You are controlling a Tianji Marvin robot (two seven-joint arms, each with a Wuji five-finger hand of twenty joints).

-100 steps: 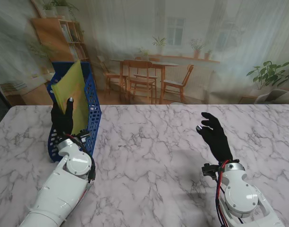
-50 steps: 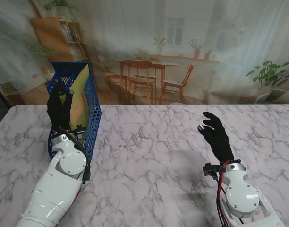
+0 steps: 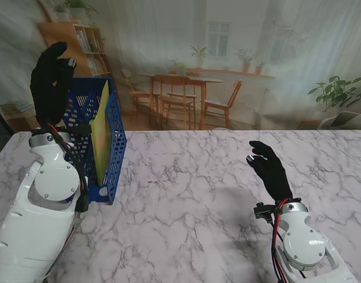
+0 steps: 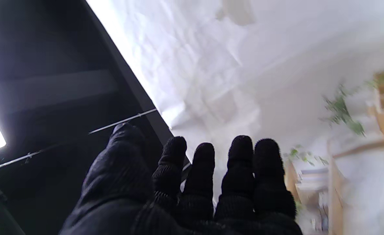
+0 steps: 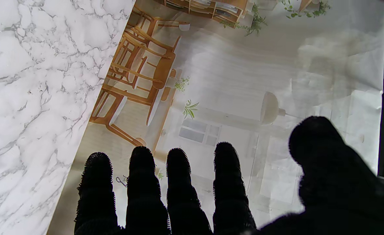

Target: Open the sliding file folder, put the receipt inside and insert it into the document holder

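I see the blue perforated plastic document holder (image 3: 112, 147) standing at the far left of the marble-patterned worktop (image 3: 192, 194), with the flat yellow-green file folder (image 3: 101, 138) upright inside it, on edge. My left hand (image 3: 49, 79), in a black knit glove, is raised over the holder's left side, fingers extended side by side and holding nothing. My right hand (image 3: 268, 168) hovers over the right of the worktop, fingers apart, empty.

Yellow folder (image 3: 100, 138) upright in blue holder (image 3: 115, 147)
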